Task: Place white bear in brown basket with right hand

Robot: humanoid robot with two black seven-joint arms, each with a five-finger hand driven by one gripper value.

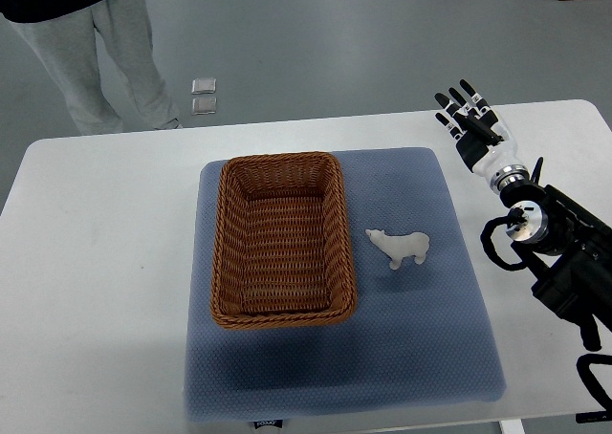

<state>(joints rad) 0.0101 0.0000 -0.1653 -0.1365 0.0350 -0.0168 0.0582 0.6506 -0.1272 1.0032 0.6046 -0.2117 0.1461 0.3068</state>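
The white bear stands on the blue mat, just beside the brown basket, not inside it. The right robot hand is well apart, fingers spread, holding nothing. A careless grip may topple the small bear or push it against the basket wall.

Even, diffuse overhead light fills the scene, bright without harsh glare. The white rectangular table reads slightly washed out. Soft shadows gather inside the brown woven wicker basket and on the blue-grey textured mat just near of it. Focus is sharp throughout; edges show little distortion.
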